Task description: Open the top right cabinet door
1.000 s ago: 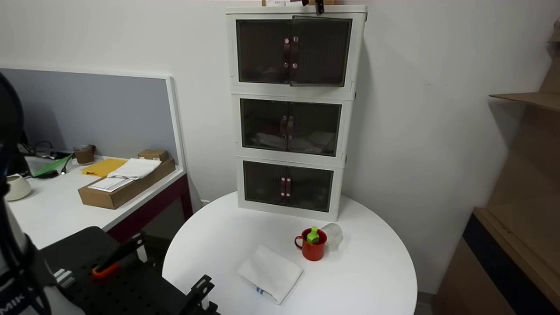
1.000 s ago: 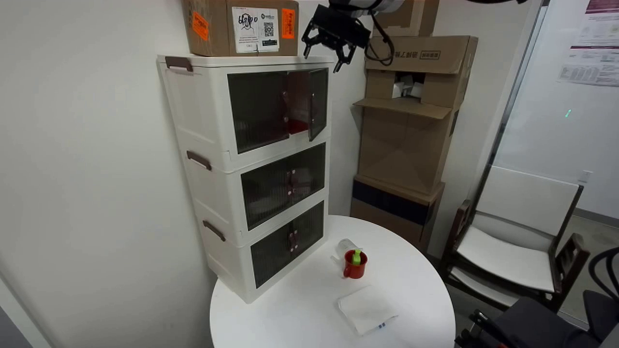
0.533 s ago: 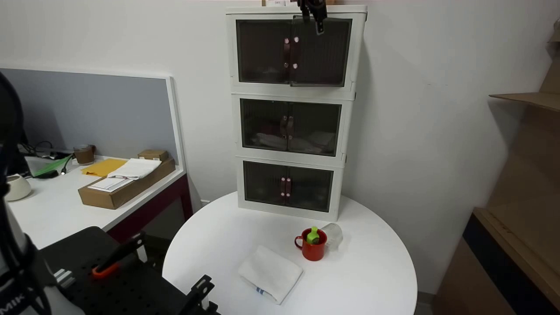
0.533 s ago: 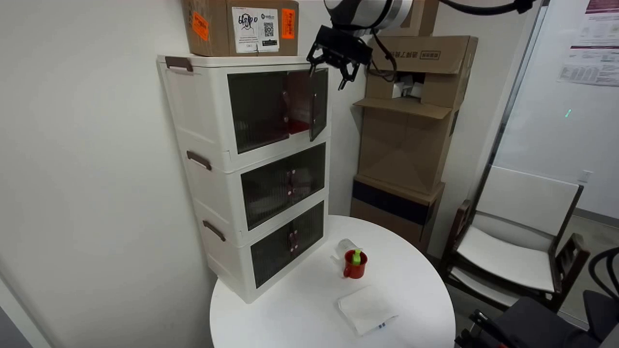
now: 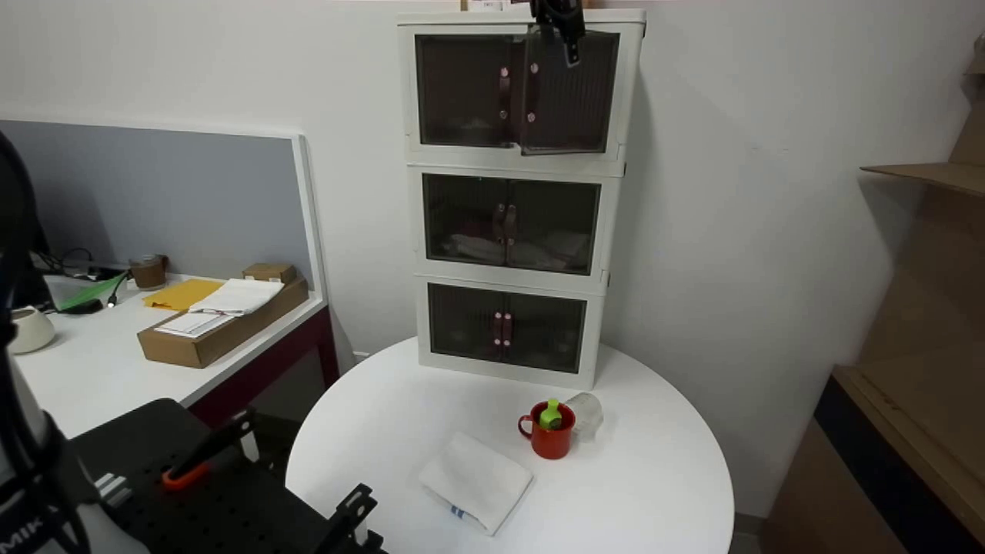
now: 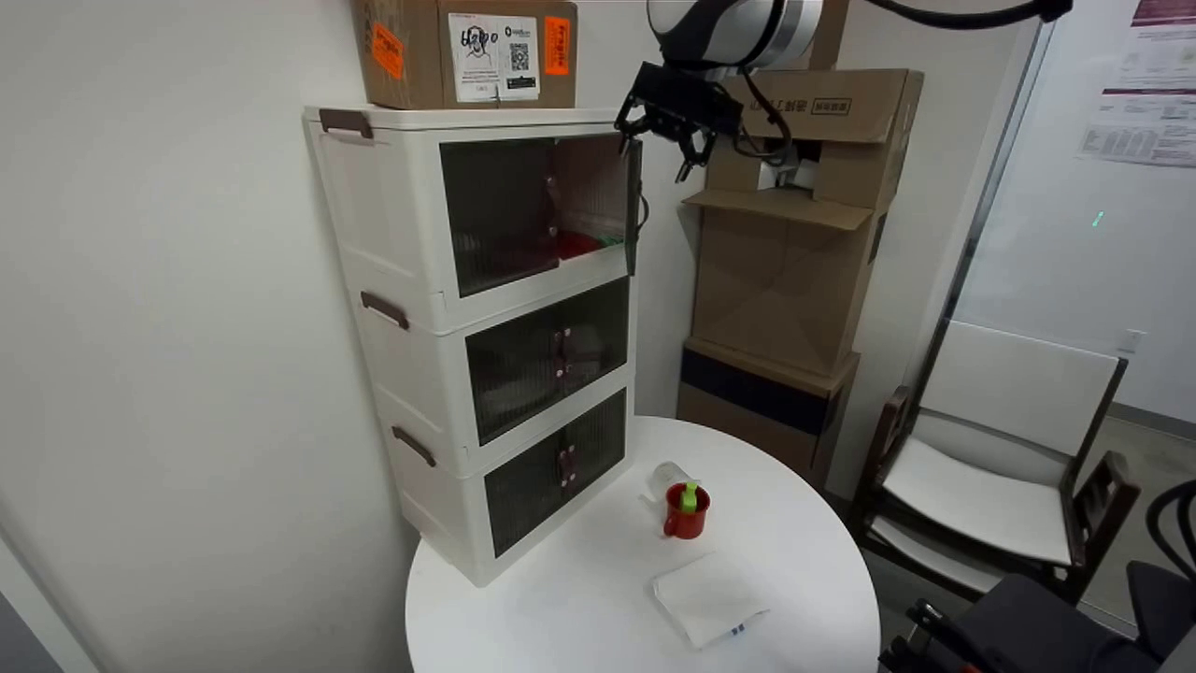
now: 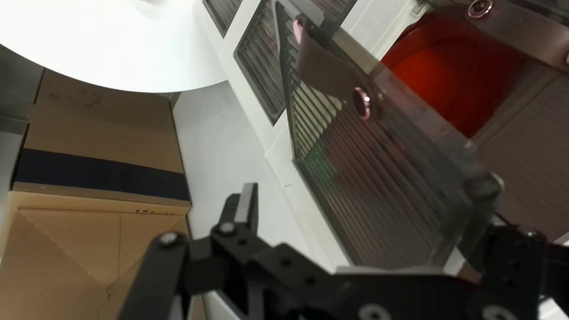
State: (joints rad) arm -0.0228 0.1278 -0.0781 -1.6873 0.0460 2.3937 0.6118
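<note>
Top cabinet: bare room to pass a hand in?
Free: the gap between the shut left door and the part-open right door, above the red item. Crowded: that door's upper corner, at the gripper, and low down, where a green item shows too.

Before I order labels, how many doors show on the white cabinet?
6 on the cabinet: top left door, top right door (partly open), middle left door, middle right door, bottom left door, bottom right door. Its back is hidden, so any there go uncounted.
</note>
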